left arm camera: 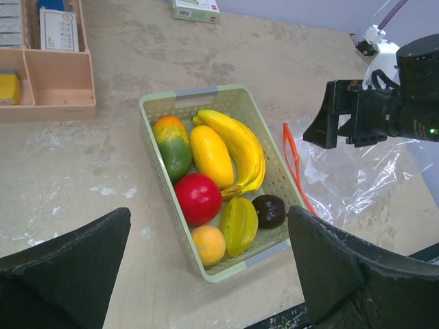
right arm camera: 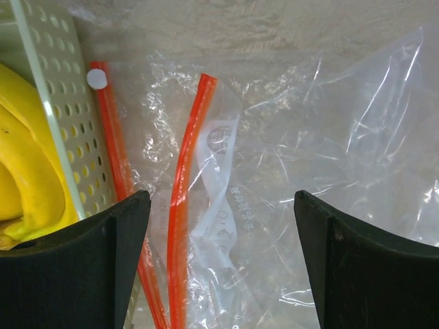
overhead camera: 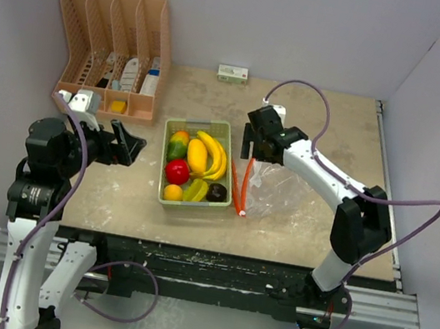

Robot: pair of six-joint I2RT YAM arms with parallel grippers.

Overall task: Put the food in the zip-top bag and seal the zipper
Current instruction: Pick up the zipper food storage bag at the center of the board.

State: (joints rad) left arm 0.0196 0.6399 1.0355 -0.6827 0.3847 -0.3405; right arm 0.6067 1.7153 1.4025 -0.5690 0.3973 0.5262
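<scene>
Beige tabletop (overhead camera: 294,228), grey-walled.
One zip-top bag (overhead camera: 284,188), flat beside the tray; zipper (right arm camera: 180,178) parted. Risk: slack film likely collapses or slides during loading.
One green tray (left arm camera: 197,91).
Food (left arm camera: 209,156): seven pieces, all in the tray.
Left gripper (overhead camera: 130,145), right gripper (right arm camera: 219,205): both spread, empty.

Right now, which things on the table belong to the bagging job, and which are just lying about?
Job: toy fruit, zip-top bag, its orange-red zipper.
Lying about: green tray holding the fruit, peach organizer rack, small box at the far edge.
</scene>
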